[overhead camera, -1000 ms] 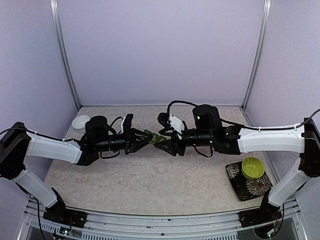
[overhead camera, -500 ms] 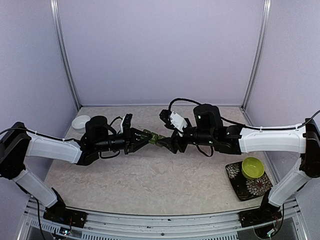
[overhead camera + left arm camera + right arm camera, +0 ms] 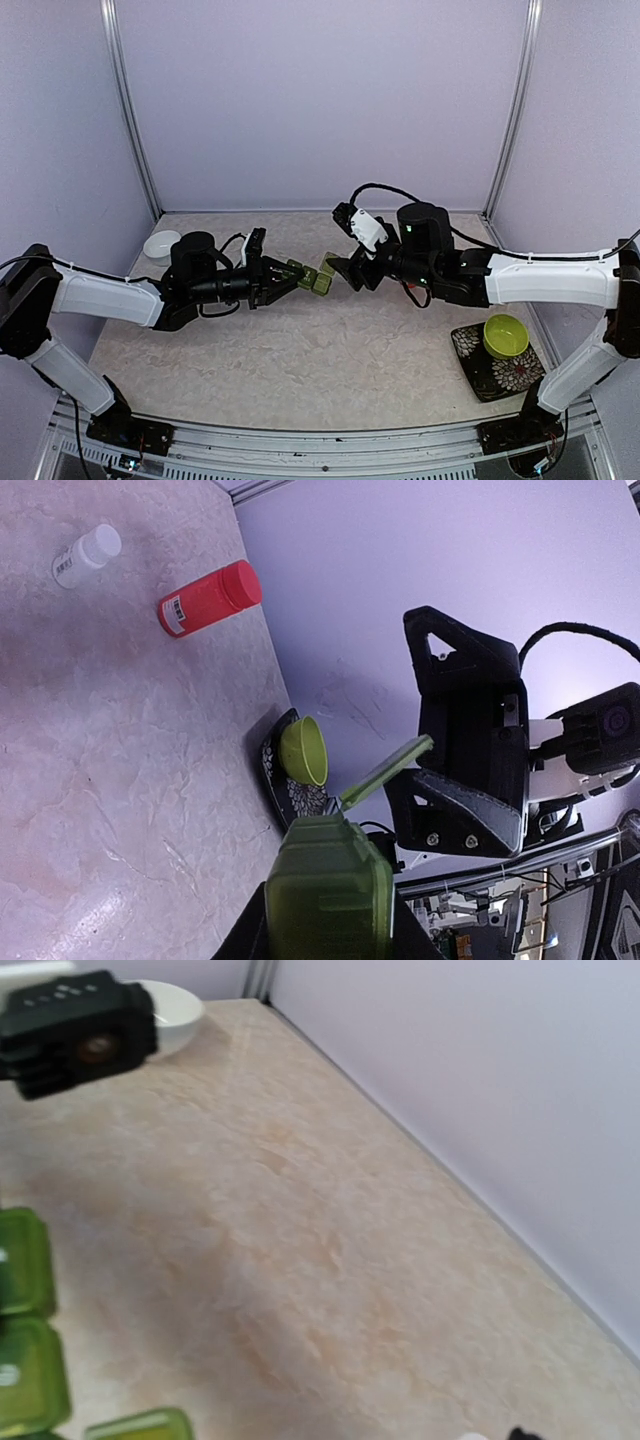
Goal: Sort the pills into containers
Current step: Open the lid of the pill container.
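My left gripper (image 3: 289, 277) is shut on the dark green pill box, the containers (image 3: 304, 276), and holds it above the table. In the left wrist view the pill box (image 3: 330, 885) fills the bottom between the gripper's fingers (image 3: 250, 935). The end compartment's lid (image 3: 386, 771) stands open, tilted up toward my right gripper (image 3: 342, 269). That gripper is open, just right of the lid and apart from it. Its two black fingers (image 3: 462, 813) spread wide in the left wrist view. The right wrist view catches the box's compartments (image 3: 25, 1260) at its left edge. No pills show.
A red-orange bottle (image 3: 210, 598) and a small white bottle (image 3: 87, 555) stand on the table. A lime-green bowl (image 3: 505, 335) sits on a patterned dark tray (image 3: 472, 368) at the front right. A white bowl (image 3: 160, 243) stands at the back left.
My right gripper has opened and drawn back up and to the right, away from the pill box. The end lid now stands open. The left gripper has kept its hold in place.
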### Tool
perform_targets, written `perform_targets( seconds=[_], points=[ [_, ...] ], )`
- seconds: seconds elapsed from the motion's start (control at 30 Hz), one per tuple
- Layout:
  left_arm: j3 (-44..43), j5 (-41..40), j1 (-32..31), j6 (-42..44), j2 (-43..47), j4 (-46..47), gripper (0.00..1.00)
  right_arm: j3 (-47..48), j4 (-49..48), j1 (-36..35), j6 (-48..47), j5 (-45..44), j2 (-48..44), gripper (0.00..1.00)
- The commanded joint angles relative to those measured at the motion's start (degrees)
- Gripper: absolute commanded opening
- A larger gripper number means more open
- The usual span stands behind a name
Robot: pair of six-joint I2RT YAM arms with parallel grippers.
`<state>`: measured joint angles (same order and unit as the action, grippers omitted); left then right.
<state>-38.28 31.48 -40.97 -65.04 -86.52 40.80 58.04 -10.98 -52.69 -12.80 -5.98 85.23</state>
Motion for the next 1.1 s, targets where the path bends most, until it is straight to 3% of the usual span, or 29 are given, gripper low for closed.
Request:
perform_targets(
  seconds=[0.0, 0.73, 1.07],
  points=[
    [0.1, 1.2, -0.4, 0.8, -0.2, 2.7, 0.28, -0.8, -2.0, 0.5, -0.5, -4.4, 1.0, 0.8],
    [0.8, 2.1, -0.5, 1.0, 0.0, 4.8, 0.28, -0.2, 1.6, 1.3, -1.5, 1.8, 4.2, 0.8],
    [0.9, 2.1, -0.3, 0.8, -0.1, 5.0, 0.28, -0.6, 1.3, 1.4, -1.4, 8.7, 4.0, 0.8]
  ],
)
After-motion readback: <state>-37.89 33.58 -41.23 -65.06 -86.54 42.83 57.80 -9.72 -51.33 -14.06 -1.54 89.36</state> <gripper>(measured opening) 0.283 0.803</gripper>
